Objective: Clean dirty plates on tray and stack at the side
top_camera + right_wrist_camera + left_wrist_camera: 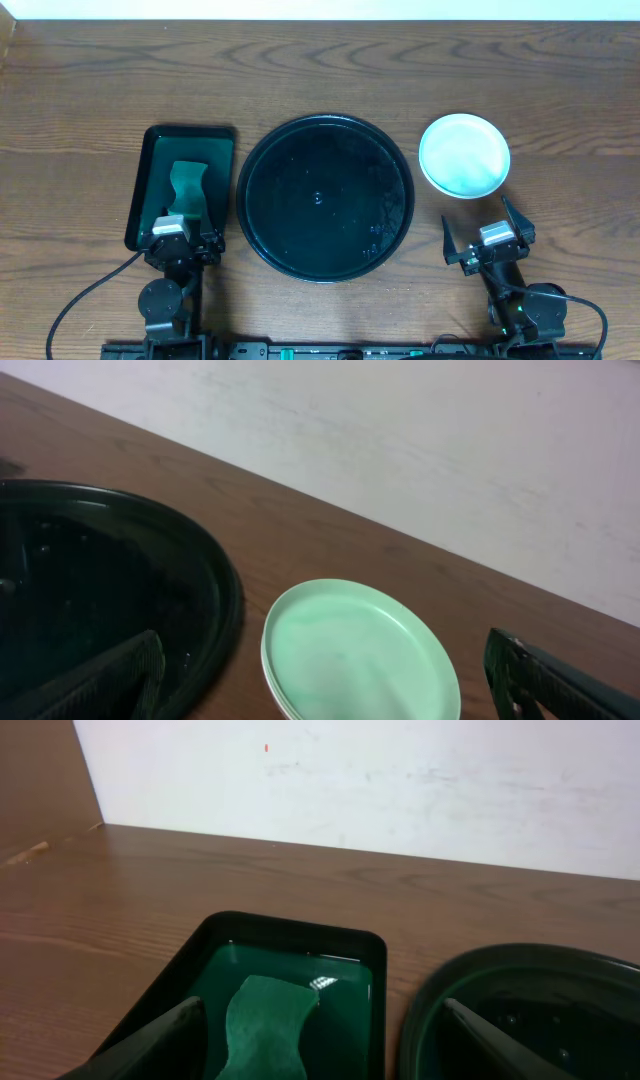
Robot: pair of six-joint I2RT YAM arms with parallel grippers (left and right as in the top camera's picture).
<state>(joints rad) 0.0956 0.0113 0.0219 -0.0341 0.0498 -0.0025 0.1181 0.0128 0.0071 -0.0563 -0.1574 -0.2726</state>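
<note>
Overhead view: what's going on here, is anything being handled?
Nothing is being handled. The left gripper and right gripper hang open and empty at the near edge of the table. The black tray holds no plates; the plates sit stacked on the table to its right. The sponge lies in the small green tray.

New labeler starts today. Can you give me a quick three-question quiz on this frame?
1. True or false: a plate lies on the black tray.
2. Where is the plate stack? A) on the table, right of the black tray B) on the black tray C) held in a gripper
3. What lies in the green tray?
Key: 1 false; 2 A; 3 a green sponge.
</note>
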